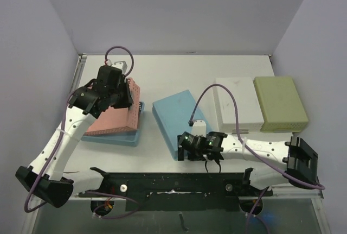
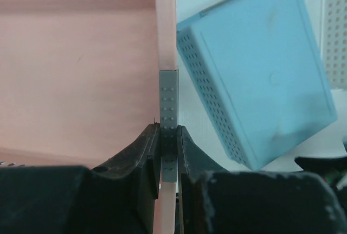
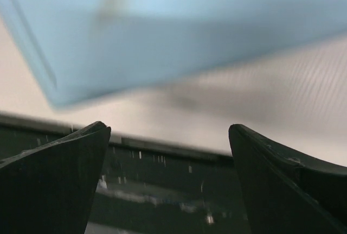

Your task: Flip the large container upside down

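Observation:
The large container [image 1: 111, 119] is a pink perforated tub at the left, held up above a shallow blue tray [image 1: 116, 138]. My left gripper [image 1: 128, 96] is shut on its right wall. In the left wrist view both fingers pinch the thin pink rim [image 2: 165, 38] at a grey perforated patch, with my left gripper [image 2: 168, 136] shut on it and the tub's inside [image 2: 81, 82] to the left. My right gripper [image 1: 182, 148] is open by the near corner of a blue box [image 1: 176, 113]. In the right wrist view my right gripper [image 3: 169, 136] holds nothing.
The blue box [image 2: 260, 71] lies bottom up at the table's middle, just right of the pink tub, and fills the top of the right wrist view [image 3: 190, 33]. A white container [image 1: 238, 101] and a green container [image 1: 280, 102] sit at the right. A black rail [image 1: 173, 182] runs along the near edge.

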Robot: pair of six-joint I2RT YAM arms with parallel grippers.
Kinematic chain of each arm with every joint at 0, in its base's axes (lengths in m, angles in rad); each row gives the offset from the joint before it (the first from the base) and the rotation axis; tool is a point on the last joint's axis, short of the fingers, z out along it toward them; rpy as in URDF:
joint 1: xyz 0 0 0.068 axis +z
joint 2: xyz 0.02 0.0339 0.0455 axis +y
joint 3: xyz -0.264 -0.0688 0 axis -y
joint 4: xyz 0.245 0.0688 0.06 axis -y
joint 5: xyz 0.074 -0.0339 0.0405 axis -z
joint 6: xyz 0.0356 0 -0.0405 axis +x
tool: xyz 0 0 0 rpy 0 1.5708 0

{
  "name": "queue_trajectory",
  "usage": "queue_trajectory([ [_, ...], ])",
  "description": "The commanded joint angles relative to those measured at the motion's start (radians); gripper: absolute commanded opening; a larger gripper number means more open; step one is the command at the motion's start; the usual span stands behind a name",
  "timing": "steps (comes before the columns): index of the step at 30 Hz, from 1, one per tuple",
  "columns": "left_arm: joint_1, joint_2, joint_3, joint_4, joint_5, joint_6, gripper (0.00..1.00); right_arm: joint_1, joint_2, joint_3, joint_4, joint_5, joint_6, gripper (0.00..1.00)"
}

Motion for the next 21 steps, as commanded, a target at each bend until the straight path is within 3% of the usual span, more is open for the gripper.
queue_trajectory([
  [1,0.005,-0.044,0.139,-0.069,-0.042,0.015,0.0,-0.218,0.053,0.033,0.264,0.009,-0.19,0.98],
  [4,0.005,-0.062,0.2,-0.104,-0.042,-0.001,0.0,-0.371,0.117,0.077,0.392,-0.05,-0.342,0.98],
  [10,0.005,-0.083,0.272,-0.129,-0.037,-0.024,0.0,-0.551,0.365,0.349,0.432,-0.108,-0.592,0.98],
  [16,0.004,-0.09,0.291,-0.128,-0.004,-0.036,0.0,-0.645,0.591,0.682,0.282,-0.156,-0.652,0.98],
  [18,0.003,-0.091,0.303,-0.127,0.012,-0.038,0.0,-0.63,0.56,0.664,0.283,-0.149,-0.651,0.98],
  [21,0.003,-0.086,0.322,-0.113,0.038,-0.041,0.0,-0.596,0.443,0.505,0.364,-0.148,-0.622,0.98],
])
